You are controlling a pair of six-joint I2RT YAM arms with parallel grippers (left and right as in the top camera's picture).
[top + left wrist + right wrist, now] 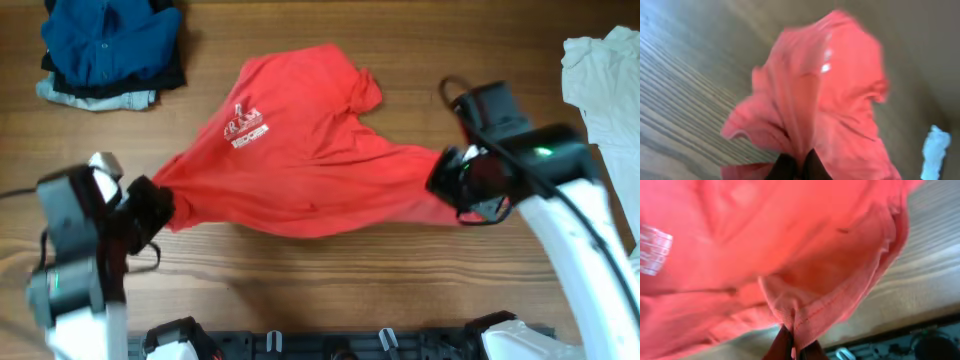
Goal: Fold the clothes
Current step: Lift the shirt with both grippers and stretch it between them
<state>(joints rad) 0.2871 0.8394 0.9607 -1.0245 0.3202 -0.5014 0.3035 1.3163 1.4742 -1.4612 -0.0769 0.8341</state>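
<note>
Overhead: bright, even, left arm (75, 250) motion-blurred | 2 wrist views: heavy blur, soft focus | left wrist: white print on red T-shirt (825, 110)

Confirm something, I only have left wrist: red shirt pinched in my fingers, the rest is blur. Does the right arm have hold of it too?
Observer: Yes. The right wrist view shows the right gripper shut on a stitched hem of the T-shirt.
Operator: Bunched or spread?
Observer: From overhead it's drawn out between the left gripper and the right one, wider in the middle, with the white lettering facing up.
Operator: Anything else on the table?
Observer: A stack of blue and dark clothes sits at the far left corner, apart from the shirt.
</note>
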